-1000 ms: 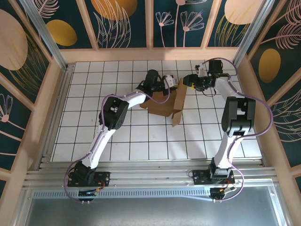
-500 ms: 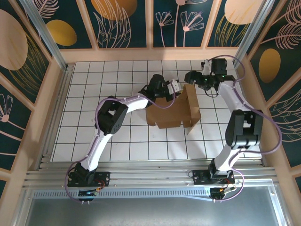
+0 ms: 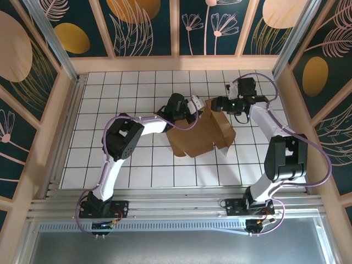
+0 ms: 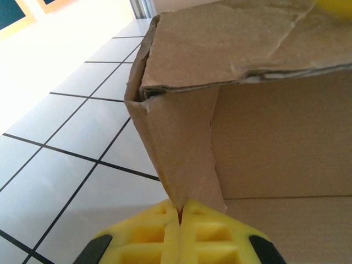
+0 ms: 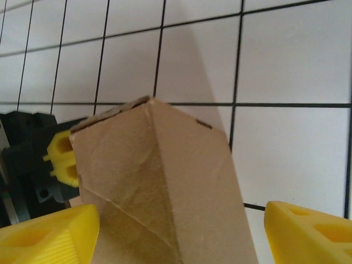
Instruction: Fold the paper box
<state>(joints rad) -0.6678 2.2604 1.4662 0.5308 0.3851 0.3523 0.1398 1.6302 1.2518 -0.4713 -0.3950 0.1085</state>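
Two robot arms meet over a half-formed carton on a white, black-gridded tabletop. The paper box, plain brown cardboard with some walls raised and flaps still loose, rests on the tiles near the middle of the grid, a little toward 3 o'clock in the overhead view. The left end effector, on the arm bolted at 7 o'clock, meets the box at its 12 o'clock edge. In the left wrist view its yellow fingers are pressed tight together, with the thin lower edge of an upright cardboard wall pinched in the seam between them. Above the pinch, toward 12 o'clock in that view, a creased, ragged-edged flap bends over the top of the wall. The right end effector, on the arm bolted at 5 o'clock, comes in from the 3 o'clock side to the box's 1 o'clock corner, just beside its partner. In the right wrist view its yellow fingers stand wide apart at 7 and 5 o'clock, straddling a raised, folded corner of the box without clamping it. A sliver of white tile shows between the cardboard and the finger at 5 o'clock, while it cannot be told whether the finger at 7 o'clock touches the box. At 9 o'clock in that view, the partner's yellow tip and black body sit against the cardboard's far side.
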